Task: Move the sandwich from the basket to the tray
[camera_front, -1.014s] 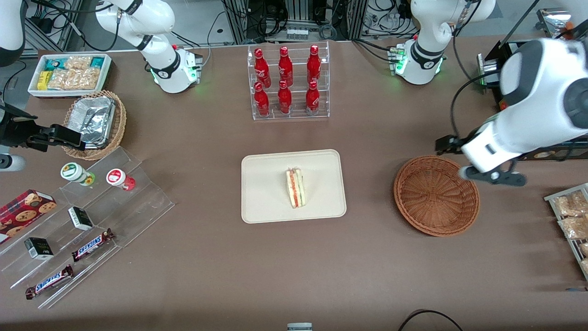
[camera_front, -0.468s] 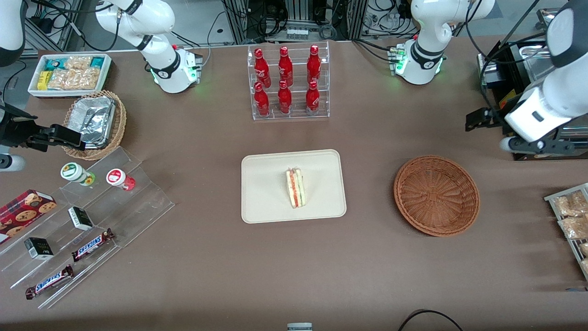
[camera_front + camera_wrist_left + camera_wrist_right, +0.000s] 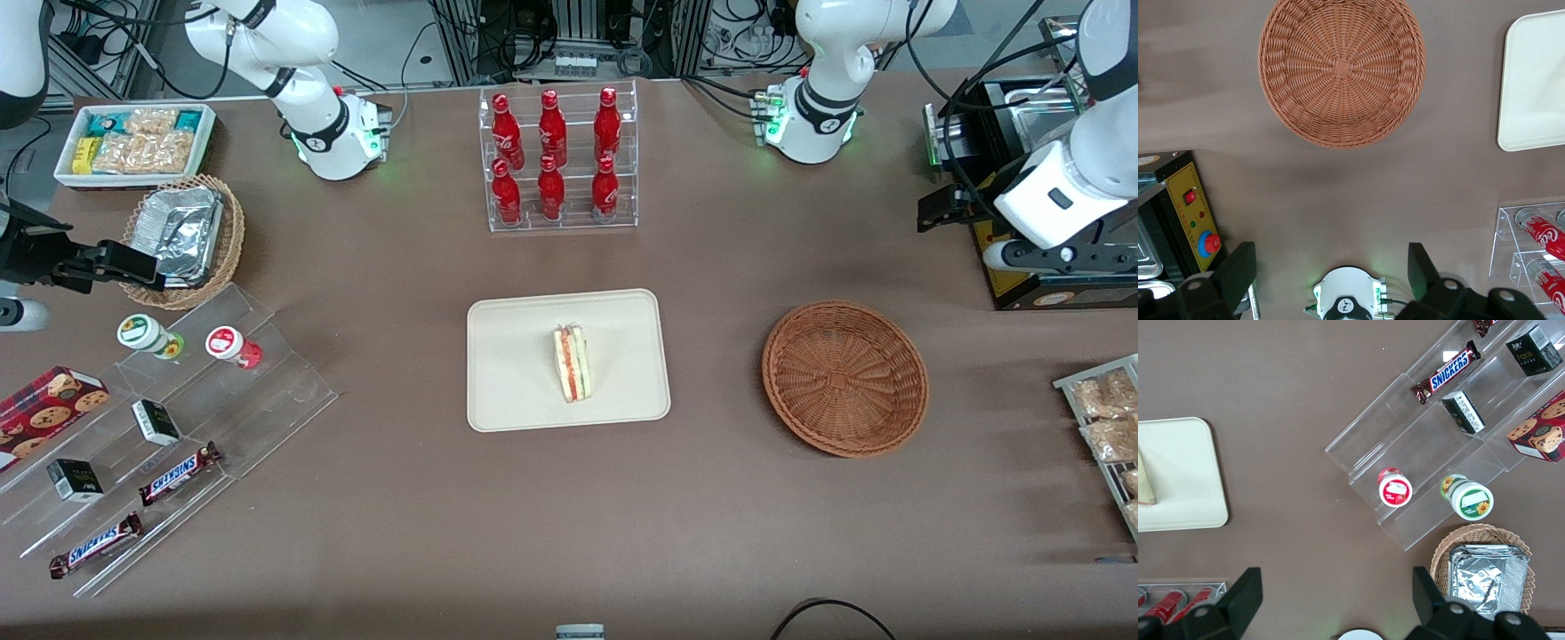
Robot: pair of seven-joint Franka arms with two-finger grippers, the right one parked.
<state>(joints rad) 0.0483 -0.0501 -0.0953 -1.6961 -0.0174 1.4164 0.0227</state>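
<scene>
Raised clear of the basket (image 3: pixel 845 378), the spread, empty hand (image 3: pixel 1331 283) hangs well apart from the sandwich (image 3: pixel 572 363).

You see only one end of the tray (image 3: pixel 1537 80) in the left wrist view. The gripper (image 3: pixel 1331 275) shows just its two spread fingertips (image 3: pixel 1238 270); its body is probably below the edge.

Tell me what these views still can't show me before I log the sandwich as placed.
- Sandwich: its underside on the tray, front view.
- Sandwich, right wrist view: cut off by the edge.
- Gripper, left wrist view: open and empty, high above the table, clear of the basket.
</scene>
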